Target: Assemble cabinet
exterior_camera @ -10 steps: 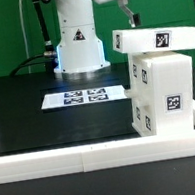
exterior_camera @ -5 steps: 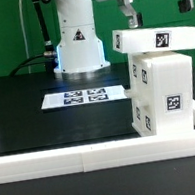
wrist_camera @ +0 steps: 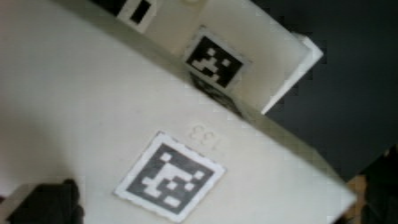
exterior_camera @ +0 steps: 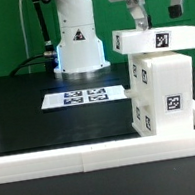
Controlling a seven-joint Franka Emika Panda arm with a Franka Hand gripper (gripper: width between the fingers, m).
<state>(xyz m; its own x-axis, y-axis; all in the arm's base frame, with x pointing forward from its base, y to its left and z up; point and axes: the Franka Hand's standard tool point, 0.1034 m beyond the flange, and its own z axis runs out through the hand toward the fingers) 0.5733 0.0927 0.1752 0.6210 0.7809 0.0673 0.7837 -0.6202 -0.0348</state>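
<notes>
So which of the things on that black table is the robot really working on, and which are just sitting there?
Part of the job:
- the cabinet, the big white tagged box at the exterior view's right
- the gripper, just above the cabinet's top

Just lying about:
- the marker board, flat on the table
- the white rail along the table's edge

You see the cabinet [exterior_camera: 160,84] standing upright on the black bench, at the exterior view's right, close against the white rail there. It is a white, thin-walled box with square black-and-white tags on its faces. A flat white slab lies across its top, overhanging toward the exterior view's left and carrying tags. From the wrist view, you look down on the cabinet's [wrist_camera: 125,120] tagged white surfaces, blurred.
</notes>
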